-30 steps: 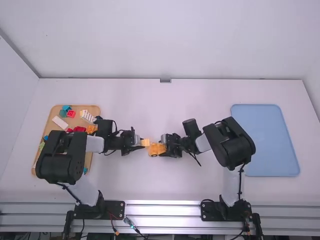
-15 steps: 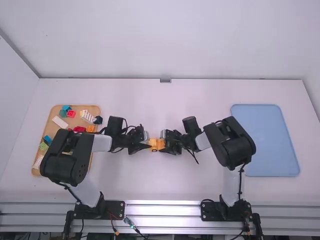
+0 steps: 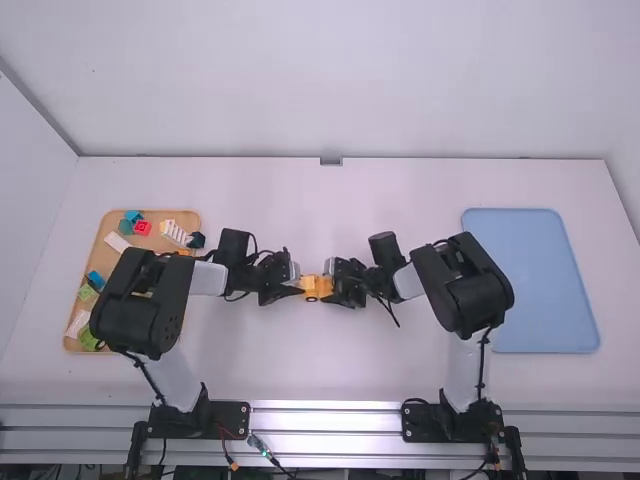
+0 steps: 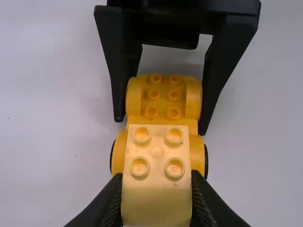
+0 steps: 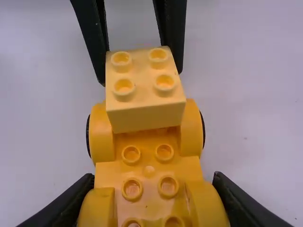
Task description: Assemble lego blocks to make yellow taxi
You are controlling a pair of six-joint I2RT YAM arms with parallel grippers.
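Near the table's middle, my left gripper (image 3: 291, 287) faces my right gripper (image 3: 337, 288) across an orange-yellow car base (image 3: 317, 287). My left gripper (image 4: 156, 201) is shut on a pale yellow four-stud block (image 4: 157, 163). In the right wrist view this block (image 5: 146, 104) lies over the wheeled end of the car base (image 5: 148, 170), between its two fenders; whether its studs are joined cannot be told. My right gripper (image 5: 151, 198) is shut on the other end of the base, fingers along both sides.
A wooden tray (image 3: 118, 212) with several coloured blocks stands at the left, partly under the left arm. At the right lies a blue tray (image 3: 535, 280).
My left gripper has moved right with the pale block, from beside the car base to over its end. The right arm and base have shifted slightly up in the high view.
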